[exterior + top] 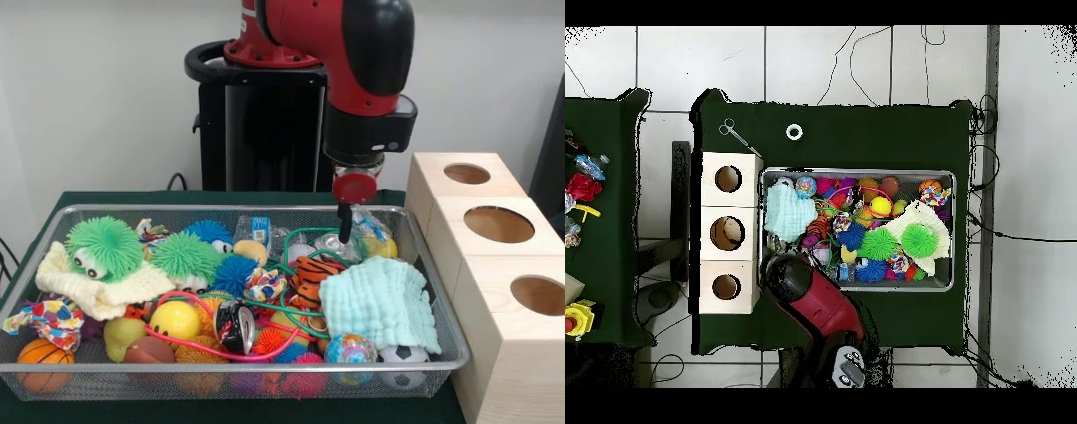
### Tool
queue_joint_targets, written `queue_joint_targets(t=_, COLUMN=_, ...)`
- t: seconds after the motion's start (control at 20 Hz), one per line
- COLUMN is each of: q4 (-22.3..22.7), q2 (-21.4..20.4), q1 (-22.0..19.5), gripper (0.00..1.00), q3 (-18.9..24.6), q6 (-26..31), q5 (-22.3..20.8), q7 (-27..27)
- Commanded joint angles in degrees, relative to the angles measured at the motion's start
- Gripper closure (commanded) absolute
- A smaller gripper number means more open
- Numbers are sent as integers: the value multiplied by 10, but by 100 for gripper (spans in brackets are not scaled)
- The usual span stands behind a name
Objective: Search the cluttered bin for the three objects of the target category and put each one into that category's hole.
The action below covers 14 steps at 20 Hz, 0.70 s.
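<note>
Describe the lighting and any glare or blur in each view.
Front view: soft, even light; the bin has glints on its wire rim, and the gripper looks slightly blurred. Overhead view: flat light, no hard shadows on the green table cover.

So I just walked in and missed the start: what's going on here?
A red and black Sawyer arm reaches down into the wire bin, which is full of toys and cloths. Its gripper hangs over the far right part of the clutter, holding nothing I can make out. Three wooden boxes with holes stand beside the bin.
</note>
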Motion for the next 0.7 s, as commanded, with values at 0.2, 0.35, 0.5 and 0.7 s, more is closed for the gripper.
queue_joint_targets(t=0.2, q4=52, q2=10, q1=-33, gripper=0, q3=80, q6=-20, q5=-54, q7=24)
queue_joint_targets(t=0.35, q4=47, q2=5, q1=-32, gripper=0, q3=87, q6=-17, q5=-57, q7=36)
queue_joint_targets(t=0.5, q4=52, q2=-3, q1=-47, gripper=0, q3=107, q6=-23, q5=-57, q7=36)
queue_joint_targets(t=0.7, q4=59, q2=-22, q1=-57, gripper=0, q3=128, q6=-12, q5=-45, q7=45)
